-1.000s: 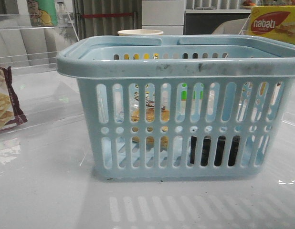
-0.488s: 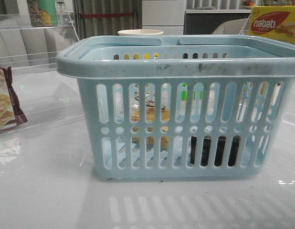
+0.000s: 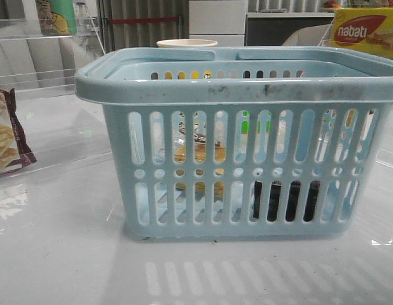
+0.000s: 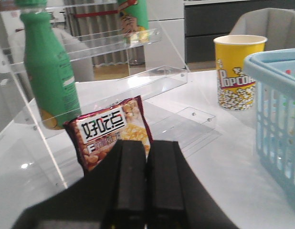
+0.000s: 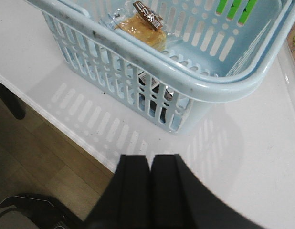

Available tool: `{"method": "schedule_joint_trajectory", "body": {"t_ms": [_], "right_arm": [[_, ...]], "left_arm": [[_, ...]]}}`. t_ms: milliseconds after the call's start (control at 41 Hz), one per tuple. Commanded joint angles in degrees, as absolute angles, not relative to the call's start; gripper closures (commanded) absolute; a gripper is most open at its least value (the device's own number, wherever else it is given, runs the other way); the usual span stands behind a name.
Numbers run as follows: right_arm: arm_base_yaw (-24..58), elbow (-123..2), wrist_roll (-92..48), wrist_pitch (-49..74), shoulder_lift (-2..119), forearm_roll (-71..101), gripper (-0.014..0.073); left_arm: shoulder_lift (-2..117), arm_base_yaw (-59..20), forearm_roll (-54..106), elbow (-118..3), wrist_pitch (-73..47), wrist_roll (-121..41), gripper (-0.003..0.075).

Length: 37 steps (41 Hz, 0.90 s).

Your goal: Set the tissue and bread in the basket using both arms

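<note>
The light blue basket stands on the white table in the middle of the front view. Through its slots I see the bread in its clear bag and the black tissue pack on the basket floor. In the right wrist view the bread lies inside the basket and the tissue shows dark through the slots. My right gripper is shut and empty, back from the basket over the table edge. My left gripper is shut and empty, beside the basket.
A maroon-edged snack packet leans by a clear acrylic shelf with a green bottle. A yellow popcorn cup stands behind the basket. A yellow nabati box is at the back right. The wooden floor lies past the table edge.
</note>
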<state>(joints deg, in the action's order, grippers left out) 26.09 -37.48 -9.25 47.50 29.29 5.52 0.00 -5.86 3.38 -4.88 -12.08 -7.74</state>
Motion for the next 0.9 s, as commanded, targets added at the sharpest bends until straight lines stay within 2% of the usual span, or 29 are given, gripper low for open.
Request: {"method": "schedule_joint_trajectory", "body": {"t_ms": [0,146,878], "right_arm": [[26.16,-39.00,-9.47,43.53,29.42,5.35,0.0539],[26.16,-39.00,-9.47,43.47,29.42,5.35,0.0539],[26.16,-39.00,-9.47,43.42,29.42,5.35,0.0539]], "left_arm": [[-1.04,-3.42,5.67,-3.13,-3.84,-7.43,0.0624],[-1.47,-0.79,8.76,0.48,-0.43,-7.43,0.0624],[-1.36,-1.82,7.47,0.33,1.81,-7.43,0.0624]]}}
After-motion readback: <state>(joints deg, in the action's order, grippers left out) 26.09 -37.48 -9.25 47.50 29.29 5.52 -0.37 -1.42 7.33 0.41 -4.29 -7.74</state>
